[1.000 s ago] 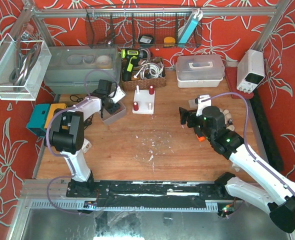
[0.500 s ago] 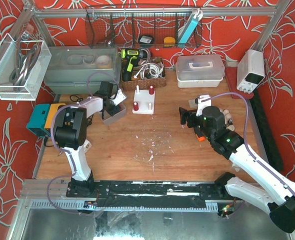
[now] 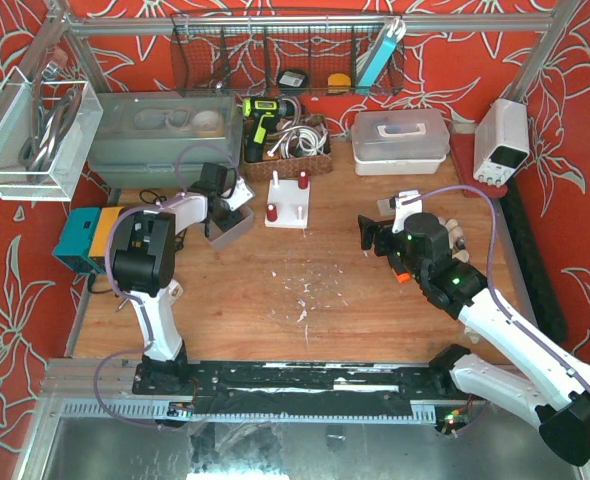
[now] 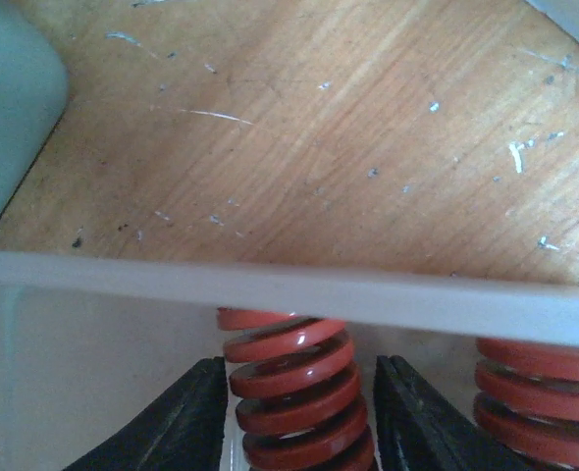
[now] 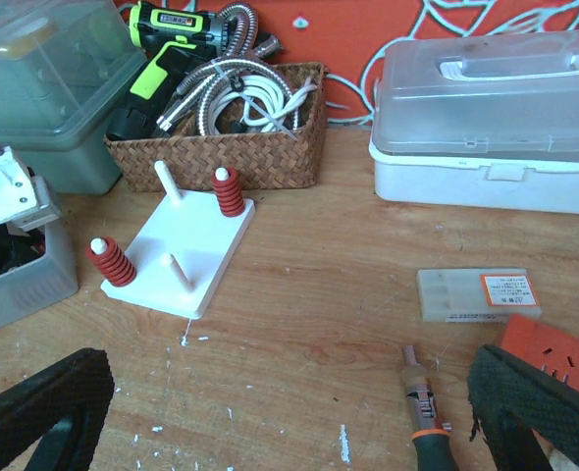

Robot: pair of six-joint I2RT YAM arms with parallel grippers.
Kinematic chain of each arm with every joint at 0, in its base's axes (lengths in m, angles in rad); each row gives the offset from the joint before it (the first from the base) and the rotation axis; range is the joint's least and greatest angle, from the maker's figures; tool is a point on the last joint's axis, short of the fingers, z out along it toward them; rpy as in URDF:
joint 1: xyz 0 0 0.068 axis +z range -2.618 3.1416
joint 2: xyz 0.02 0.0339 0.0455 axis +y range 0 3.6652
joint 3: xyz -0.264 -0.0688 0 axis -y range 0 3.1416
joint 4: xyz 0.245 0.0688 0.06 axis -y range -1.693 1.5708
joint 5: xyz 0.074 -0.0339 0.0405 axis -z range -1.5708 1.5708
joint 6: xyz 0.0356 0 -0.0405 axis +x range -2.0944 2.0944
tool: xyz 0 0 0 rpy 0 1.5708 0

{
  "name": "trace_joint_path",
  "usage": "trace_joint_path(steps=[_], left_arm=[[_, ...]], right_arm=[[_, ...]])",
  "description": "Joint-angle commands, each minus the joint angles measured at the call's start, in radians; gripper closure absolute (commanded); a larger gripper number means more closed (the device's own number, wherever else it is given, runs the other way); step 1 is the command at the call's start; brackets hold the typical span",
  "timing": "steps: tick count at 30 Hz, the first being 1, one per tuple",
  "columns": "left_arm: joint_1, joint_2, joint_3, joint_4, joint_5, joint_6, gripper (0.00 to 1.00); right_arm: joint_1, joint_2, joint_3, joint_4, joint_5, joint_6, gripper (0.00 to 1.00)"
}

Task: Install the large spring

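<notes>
My left gripper (image 3: 220, 205) reaches down into a small grey bin (image 3: 233, 230) left of the peg board. In the left wrist view its black fingers (image 4: 177, 417) straddle a large red spring (image 4: 294, 378) standing behind the bin's rim (image 4: 270, 285), with narrow gaps on both sides. A second red spring (image 4: 540, 392) stands to the right. The white peg board (image 5: 186, 250) carries two small red springs (image 5: 113, 263) (image 5: 228, 191) and two bare pegs (image 5: 182, 270). My right gripper (image 3: 375, 238) hovers open and empty, wide apart in its wrist view (image 5: 289, 412).
A wicker basket (image 3: 287, 150) with a drill and hoses, a white toolbox (image 3: 400, 140) and a grey-green box (image 3: 160, 140) line the back. A screwdriver (image 5: 422, 402) and a small clear case (image 5: 476, 292) lie near my right gripper. A teal box (image 3: 80, 238) sits far left.
My left gripper has moved down into the grey bin. The right arm has not moved.
</notes>
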Motion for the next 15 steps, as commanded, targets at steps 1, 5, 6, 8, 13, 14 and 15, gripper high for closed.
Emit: trace_joint_path(steps=[1, 5, 6, 8, 13, 14, 15], left_arm=[[0.004, 0.036, -0.032, -0.039, -0.007, 0.016, 0.60], [0.005, -0.001, -0.037, -0.027, -0.014, 0.025, 0.72], [0.006, -0.014, -0.040, -0.022, -0.008, 0.026, 0.74], [0.007, -0.050, -0.043, -0.008, 0.003, 0.021, 0.81], [0.012, -0.130, -0.053, 0.024, 0.019, 0.006, 0.94], [0.013, -0.146, -0.056, 0.027, 0.018, 0.002, 0.95], [0.014, -0.166, -0.060, 0.032, 0.017, -0.003, 0.96]], right_arm=[[-0.002, -0.012, -0.007, 0.017, 0.018, 0.004, 0.01], [-0.002, -0.010, -0.008, 0.021, 0.016, 0.006, 0.01], [-0.003, -0.010, -0.009, 0.020, 0.017, 0.006, 0.01], [-0.003, -0.010, -0.011, 0.022, 0.016, 0.007, 0.01], [-0.002, -0.005, -0.013, 0.028, 0.015, 0.007, 0.01], [-0.003, -0.002, -0.012, 0.026, 0.015, 0.006, 0.01], [-0.003, -0.001, -0.009, 0.025, 0.016, 0.006, 0.01]])
